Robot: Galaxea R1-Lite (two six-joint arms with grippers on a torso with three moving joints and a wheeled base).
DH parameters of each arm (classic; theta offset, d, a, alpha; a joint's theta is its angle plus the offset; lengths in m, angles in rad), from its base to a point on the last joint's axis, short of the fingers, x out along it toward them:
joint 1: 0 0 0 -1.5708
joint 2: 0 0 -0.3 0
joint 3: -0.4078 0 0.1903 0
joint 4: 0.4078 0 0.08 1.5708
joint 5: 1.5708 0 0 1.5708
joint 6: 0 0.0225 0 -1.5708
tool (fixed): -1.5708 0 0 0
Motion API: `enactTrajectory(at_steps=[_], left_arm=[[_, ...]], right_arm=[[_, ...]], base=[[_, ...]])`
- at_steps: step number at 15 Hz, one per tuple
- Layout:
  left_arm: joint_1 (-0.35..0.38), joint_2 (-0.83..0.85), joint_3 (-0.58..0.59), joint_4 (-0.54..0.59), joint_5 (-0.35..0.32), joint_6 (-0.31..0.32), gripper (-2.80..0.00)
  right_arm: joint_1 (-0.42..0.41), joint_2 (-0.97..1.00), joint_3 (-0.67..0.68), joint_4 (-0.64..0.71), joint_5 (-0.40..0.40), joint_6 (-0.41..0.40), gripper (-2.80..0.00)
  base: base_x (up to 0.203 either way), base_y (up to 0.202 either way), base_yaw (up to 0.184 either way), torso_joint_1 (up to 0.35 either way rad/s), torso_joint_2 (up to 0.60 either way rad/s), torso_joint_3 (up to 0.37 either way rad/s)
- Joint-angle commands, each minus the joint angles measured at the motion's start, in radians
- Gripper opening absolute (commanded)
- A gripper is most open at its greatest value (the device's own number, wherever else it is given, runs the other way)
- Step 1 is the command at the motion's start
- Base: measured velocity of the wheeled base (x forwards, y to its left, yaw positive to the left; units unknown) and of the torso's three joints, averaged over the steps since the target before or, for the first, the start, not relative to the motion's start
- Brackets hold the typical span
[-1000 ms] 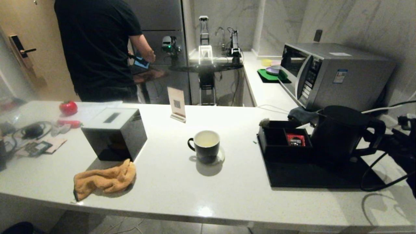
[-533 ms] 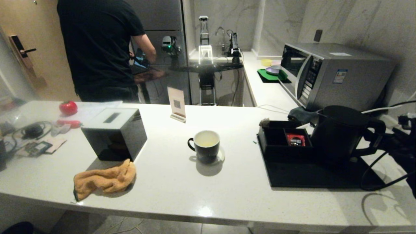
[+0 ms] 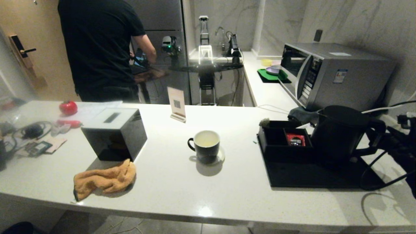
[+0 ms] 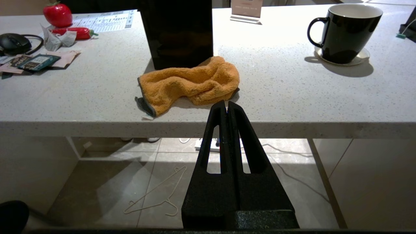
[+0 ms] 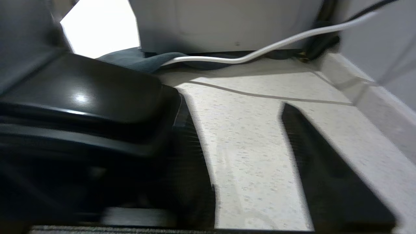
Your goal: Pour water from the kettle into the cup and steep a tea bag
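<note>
The black kettle [image 3: 338, 133] stands on the black tray [image 3: 302, 177] at the right, with its lid [image 5: 81, 97] close by in the right wrist view. My right gripper [image 3: 385, 138] [image 5: 234, 102] sits beside the kettle's handle [image 3: 373, 125]. It is open, and only bare counter shows between its fingers. The black cup [image 3: 204, 143] [image 4: 344, 31] stands mid-counter on a coaster with pale yellowish water [image 3: 205, 139] inside. A small tan tea bag [image 3: 264, 122] lies at the far left corner of the compartment box [image 3: 282, 139]. My left gripper [image 4: 226, 104] hangs shut and empty in front of the counter's front edge.
A red packet [image 3: 295, 139] lies in the compartment box. An orange cloth [image 3: 104, 178] and a black tissue box [image 3: 113, 133] are to the left. A microwave [image 3: 334, 74] stands behind the kettle, with cables [image 5: 260, 55] around it. A person [image 3: 100, 48] stands beyond the counter.
My right gripper has closed partway beside the kettle handle. Kettle, cup and left gripper have not moved. The person at the back has shifted a little.
</note>
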Motion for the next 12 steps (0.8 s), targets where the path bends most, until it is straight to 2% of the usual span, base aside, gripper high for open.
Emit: enactTrajectory(at_steps=[1,12], left_arm=[[0.0,0.0,0.0,-0.001,0.0,0.0,-2.8],[0.0,0.0,0.0,0.0,0.0,0.0,-2.8]], right_arm=[[-0.001,-0.003,-0.001,-0.017,0.001,0.002,-2.8],[0.008,-0.011,0.001,-0.024,0.001,0.004,-2.8]], base=[[0.0,0.0,0.0,0.0,0.0,0.0],[0.0,0.0,0.0,0.0,0.0,0.0]])
